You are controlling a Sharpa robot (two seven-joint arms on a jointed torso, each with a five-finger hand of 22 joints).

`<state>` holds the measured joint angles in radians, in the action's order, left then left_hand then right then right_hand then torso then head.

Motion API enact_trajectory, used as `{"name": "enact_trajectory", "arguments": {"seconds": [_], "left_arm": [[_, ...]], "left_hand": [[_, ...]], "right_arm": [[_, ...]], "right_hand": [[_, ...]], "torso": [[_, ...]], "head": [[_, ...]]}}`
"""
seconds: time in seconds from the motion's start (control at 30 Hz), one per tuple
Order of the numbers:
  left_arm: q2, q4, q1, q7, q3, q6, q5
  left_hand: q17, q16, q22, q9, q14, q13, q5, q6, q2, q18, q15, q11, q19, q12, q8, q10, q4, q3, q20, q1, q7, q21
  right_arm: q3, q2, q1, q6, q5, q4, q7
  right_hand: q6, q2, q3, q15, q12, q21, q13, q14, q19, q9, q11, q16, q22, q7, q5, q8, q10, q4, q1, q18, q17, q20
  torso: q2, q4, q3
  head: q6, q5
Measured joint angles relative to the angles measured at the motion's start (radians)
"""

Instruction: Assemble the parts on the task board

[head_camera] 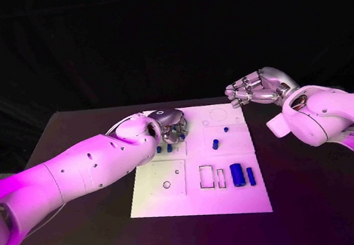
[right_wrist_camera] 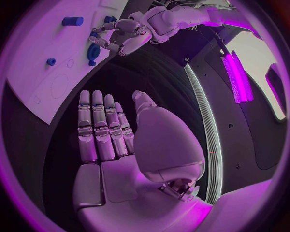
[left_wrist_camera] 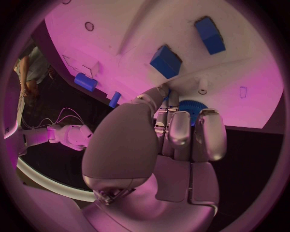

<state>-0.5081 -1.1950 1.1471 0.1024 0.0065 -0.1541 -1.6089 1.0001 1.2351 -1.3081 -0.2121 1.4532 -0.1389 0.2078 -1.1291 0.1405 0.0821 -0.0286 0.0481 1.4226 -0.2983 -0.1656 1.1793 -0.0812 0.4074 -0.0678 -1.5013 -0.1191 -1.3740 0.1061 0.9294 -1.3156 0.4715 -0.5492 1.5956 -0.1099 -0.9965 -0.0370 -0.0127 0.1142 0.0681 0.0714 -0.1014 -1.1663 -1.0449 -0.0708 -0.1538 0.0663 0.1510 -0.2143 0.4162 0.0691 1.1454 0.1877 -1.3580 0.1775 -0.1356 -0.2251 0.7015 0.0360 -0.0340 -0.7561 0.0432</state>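
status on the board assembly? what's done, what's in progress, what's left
Done: hard to confirm; small blue parts appear to stand mid-board. In hand: the left hand is down on the task board, fingers at a round blue part; whether it grips it is unclear. Right hand is off the board, empty. Left: two long blue parts lie loose by outlined slots.

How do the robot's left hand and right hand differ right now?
The left hand is down over the task board, its fingers at a round blue part; the right hand hovers off the board's far right corner. The left hand is at work on a part; the right hand holds nothing, fingers partly curled. Both are silver.
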Motion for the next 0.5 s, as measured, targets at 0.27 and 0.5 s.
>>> {"name": "enact_trajectory", "arguments": {"seconds": [0.27, 0.5], "left_arm": [[-0.022, -0.021, -0.004, 0.003, 0.008, -0.012, 0.015], [-0.074, -0.081, -0.001, 0.008, 0.038, -0.021, 0.037]], "left_hand": [[0.001, 0.004, 0.0, 0.002, 0.004, 0.003, -0.005, 0.0, 0.0, 0.0, 0.004, 0.002, 0.0, 0.013, 0.004, 0.005, 0.003, 0.003, 0.0, 0.0, 0.0, -0.001], [0.002, 0.004, 0.0, 0.005, 0.004, 0.003, -0.009, -0.004, -0.002, 0.0, 0.004, 0.002, 0.003, 0.02, 0.011, 0.012, 0.006, 0.005, -0.004, 0.009, -0.004, -0.005]], "right_arm": [[0.0, 0.0, 0.0, 0.0, 0.0, -0.003, 0.0], [0.0, 0.002, 0.0, 0.0, 0.0, -0.004, 0.0]], "right_hand": [[0.0, 0.0, 0.0, 0.0, 0.0, 0.0, 0.0, 0.0, 0.0, 0.0, 0.0, 0.0, 0.0, 0.0, 0.0, 0.0, 0.0, 0.0, 0.0, 0.0, 0.0, 0.0], [0.0, 0.0, 0.0, 0.0, 0.0, 0.0, 0.0, 0.0, 0.0, 0.0, 0.0, 0.0, 0.0, 0.0, 0.0, 0.0, 0.0, 0.0, 0.0, 0.0, 0.0, 0.0]], "torso": [[0.0, 0.0007, 0.0002], [-0.001, 0.002, -0.0001]], "head": [[0.003, 0.0], [0.005, 0.002]]}}
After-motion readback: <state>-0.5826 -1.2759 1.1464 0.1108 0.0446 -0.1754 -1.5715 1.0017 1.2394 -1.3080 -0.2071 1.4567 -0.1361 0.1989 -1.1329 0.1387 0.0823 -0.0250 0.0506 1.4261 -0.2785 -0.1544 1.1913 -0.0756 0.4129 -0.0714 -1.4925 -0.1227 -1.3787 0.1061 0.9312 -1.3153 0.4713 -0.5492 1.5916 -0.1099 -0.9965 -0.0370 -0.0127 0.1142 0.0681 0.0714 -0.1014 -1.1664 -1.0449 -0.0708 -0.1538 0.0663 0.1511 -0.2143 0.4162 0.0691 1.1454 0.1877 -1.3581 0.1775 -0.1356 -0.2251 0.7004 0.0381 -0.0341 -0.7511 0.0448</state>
